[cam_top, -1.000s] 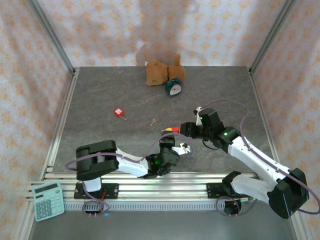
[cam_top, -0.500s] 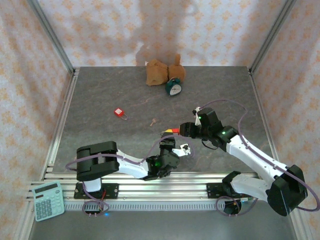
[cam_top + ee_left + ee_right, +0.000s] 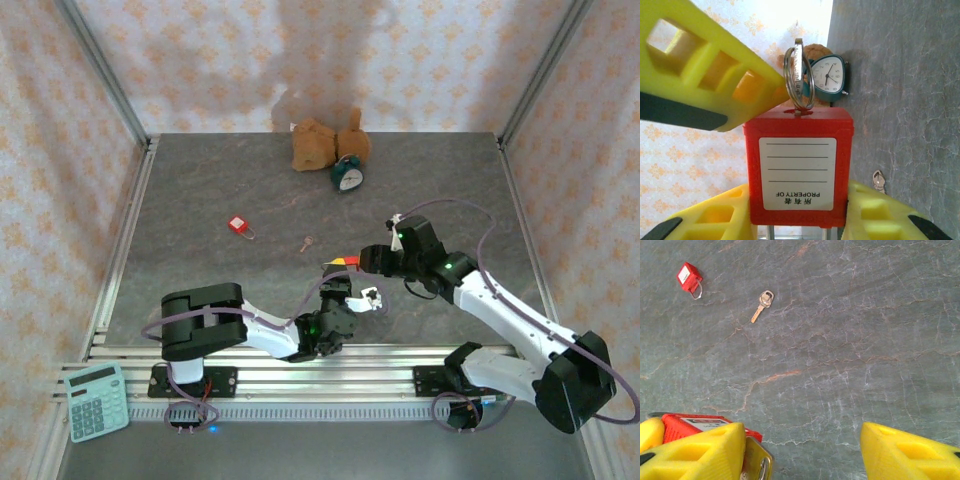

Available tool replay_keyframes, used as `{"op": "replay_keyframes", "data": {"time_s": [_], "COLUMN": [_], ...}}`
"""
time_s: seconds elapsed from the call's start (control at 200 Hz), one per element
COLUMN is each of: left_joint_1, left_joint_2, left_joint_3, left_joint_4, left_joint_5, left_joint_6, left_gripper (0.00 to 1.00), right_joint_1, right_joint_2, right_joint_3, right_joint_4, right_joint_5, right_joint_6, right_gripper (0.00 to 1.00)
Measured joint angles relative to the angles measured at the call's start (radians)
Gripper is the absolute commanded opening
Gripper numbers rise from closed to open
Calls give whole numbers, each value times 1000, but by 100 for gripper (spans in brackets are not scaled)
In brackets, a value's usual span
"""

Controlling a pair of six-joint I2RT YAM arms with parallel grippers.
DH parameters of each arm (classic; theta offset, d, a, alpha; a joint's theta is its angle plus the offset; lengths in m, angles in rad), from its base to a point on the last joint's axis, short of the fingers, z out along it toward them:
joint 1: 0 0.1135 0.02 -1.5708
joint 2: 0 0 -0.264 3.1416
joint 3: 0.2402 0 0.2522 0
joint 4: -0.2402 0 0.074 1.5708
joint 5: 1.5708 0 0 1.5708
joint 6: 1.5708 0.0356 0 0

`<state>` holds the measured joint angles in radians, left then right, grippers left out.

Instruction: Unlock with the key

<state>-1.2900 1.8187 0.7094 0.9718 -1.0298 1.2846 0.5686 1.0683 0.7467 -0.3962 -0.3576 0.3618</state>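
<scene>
Your left end effector (image 3: 798,215) clamps red plastic padlock (image 3: 798,165), front centre over grey marbled bench (image 3: 200,190); silver key ring (image 3: 799,75) at its top face. Your right end effector (image 3: 805,450) gapes wide, yellow finger (image 3: 715,65) beside ring. Loose small key (image 3: 307,243), second red padlock (image 3: 238,225) lie farther back.

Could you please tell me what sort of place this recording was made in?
Probably a staged robot test cell: patterned backdrop panels in an aluminium frame enclose a grey tabletop, mounting rails line its near edge, and a calculator and alarm clock sit as props.
</scene>
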Motion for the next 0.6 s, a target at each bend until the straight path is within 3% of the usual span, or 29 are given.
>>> {"op": "replay_keyframes", "data": {"time_s": [0.15, 0.355, 0.42, 0.601], "left_joint_1": [0, 0, 0, 0], "left_joint_2": [0, 2, 3, 10], "left_joint_3": [0, 0, 0, 15], "left_joint_4": [1, 2, 2, 9], "left_joint_5": [0, 1, 1, 1], "left_joint_6": [0, 0, 0, 0], "left_gripper": [35, 34, 34, 34], "right_joint_1": [0, -21, -67, -185], "right_joint_2": [-33, -63, -64, -59], "right_joint_3": [28, 64, 53, -95], "right_joint_4": [-23, -34, -18, 155], "right_joint_5": [-6, -19, -65, -253], "right_joint_6": [13, 63, 108, 261], "right_gripper": [64, 75, 82, 85]}}
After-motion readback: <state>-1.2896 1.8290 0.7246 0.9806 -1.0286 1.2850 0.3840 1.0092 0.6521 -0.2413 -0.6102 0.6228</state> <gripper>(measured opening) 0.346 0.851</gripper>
